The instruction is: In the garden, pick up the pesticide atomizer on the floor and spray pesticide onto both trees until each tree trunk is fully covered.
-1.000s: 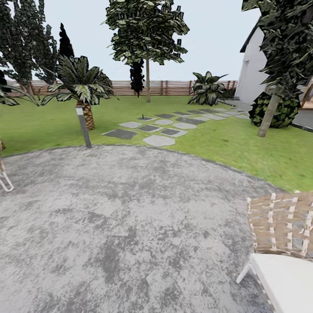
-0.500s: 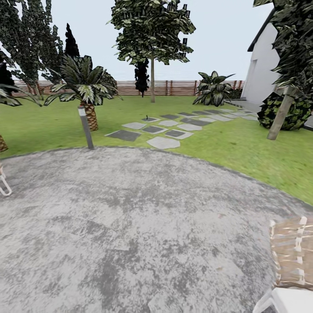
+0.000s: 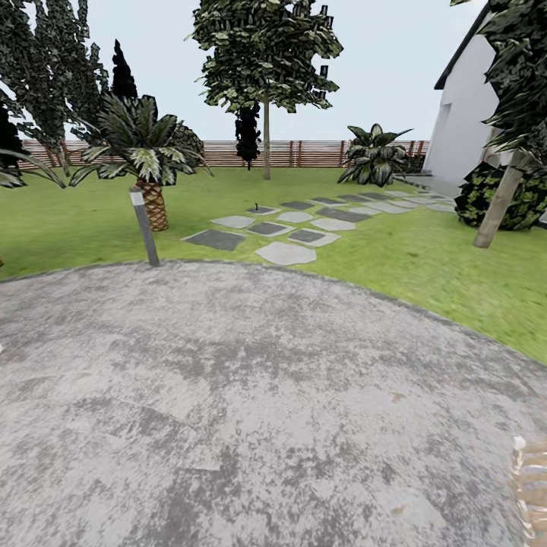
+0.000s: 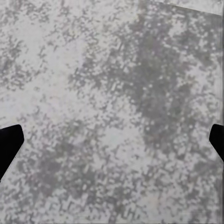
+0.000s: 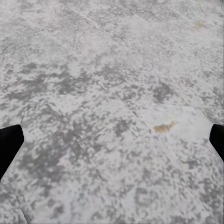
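I am on the round grey paved patch [image 3: 251,395] of the garden floor, facing the lawn [image 3: 410,266]. One tree with a slim pale trunk [image 3: 266,144] stands far off at the centre. A second tree's leaning pale trunk [image 3: 497,203] rises at the right. A tiny dark upright thing [image 3: 257,205] sits on the stepping stones [image 3: 285,252]; it is too small to tell whether it is the pesticide atomizer. My left gripper [image 4: 112,144] hangs open over bare paving, with nothing between its fingers. My right gripper [image 5: 112,144] is open above the paving as well.
A thin grey bollard lamp [image 3: 143,226] stands at the paving's far edge, with a short palm [image 3: 152,201] behind it. A wicker chair corner [image 3: 532,486] pokes in at the lower right. A dark bush [image 3: 486,199], a white house wall [image 3: 463,129] and the slat fence [image 3: 311,153] lie beyond.
The whole picture has shifted, so the camera has moved forward. The wicker chair has slid almost out at the lower right, and the white frame at the left edge has left the view.
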